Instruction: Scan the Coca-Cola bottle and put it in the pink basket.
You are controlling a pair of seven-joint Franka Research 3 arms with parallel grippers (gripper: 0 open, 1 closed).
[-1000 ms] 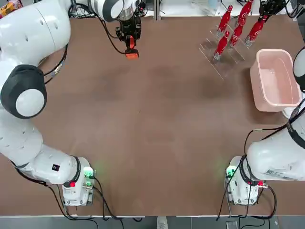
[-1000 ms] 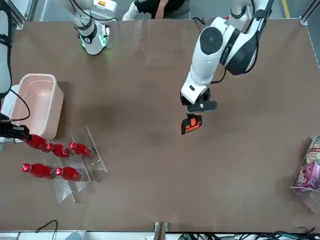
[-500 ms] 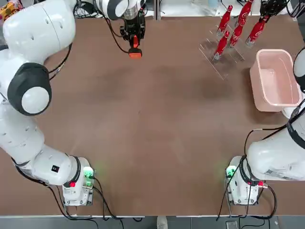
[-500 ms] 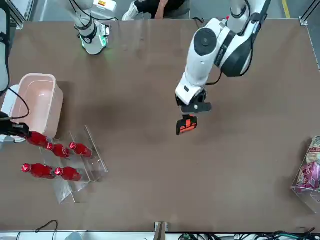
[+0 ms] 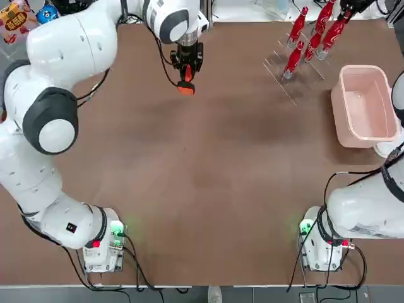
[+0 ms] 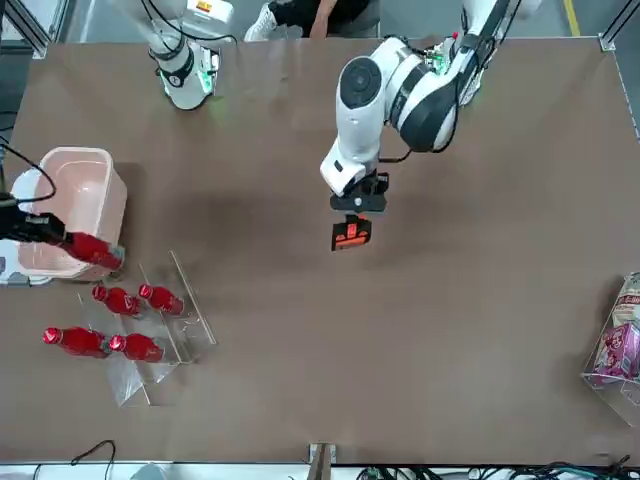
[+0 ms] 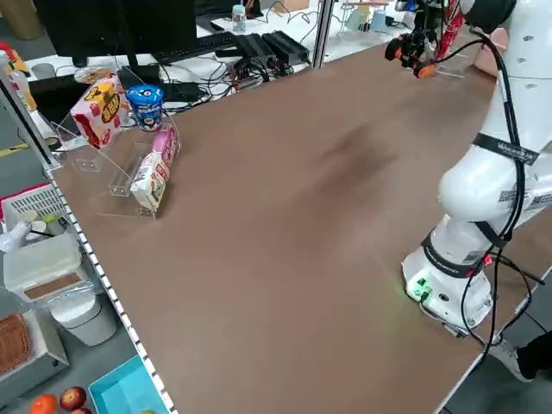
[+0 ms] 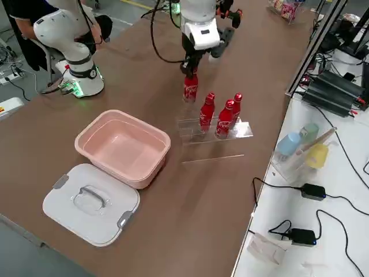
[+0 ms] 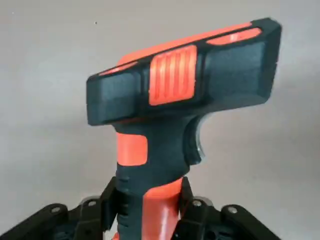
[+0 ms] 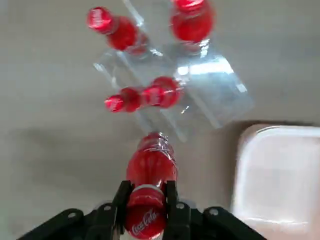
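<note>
Right pincer point(image 10: 145, 205): closed on the upper part of 1 red Coca-Cola bottle point(image 10: 152, 167), which hangs roughly upright in the right side view. Left pincer point(image 9: 149, 200): closed around the handle of the orange-black scanner point(image 9: 225, 75), well apart from the bottle over the far half of the tabletop point(image 6: 400, 350).

Just beside the held bottle: clear rack point(image 6: 130, 378) with 4 other bottles point(image 6: 83, 342). Pink basket point(image 8: 121, 144) is near the rack, no bottle in it; white lid point(image 8: 92, 202) lies beside it.

Judged step: bring bottle and scanner together, scan, then place.

Risks from here:
1. Missed read. Cause: barcode turned away, or curved glass glinting; I cannot tell where the code faces.
2. Knocked neighbours. Cause: bottle's low end swinging across the rack before it is lifted clear.
3. Bottle twisting or slipping. Cause: smooth, rounded glass between 2 narrow fingers, gripped high, so the weight hangs below.
4. Scanner tilting off aim. Cause: bulky head above a handle-only grip.
5. Bottle catching the basket rim. Cause: lowering off-centre, or releasing too high so it topples.
</note>
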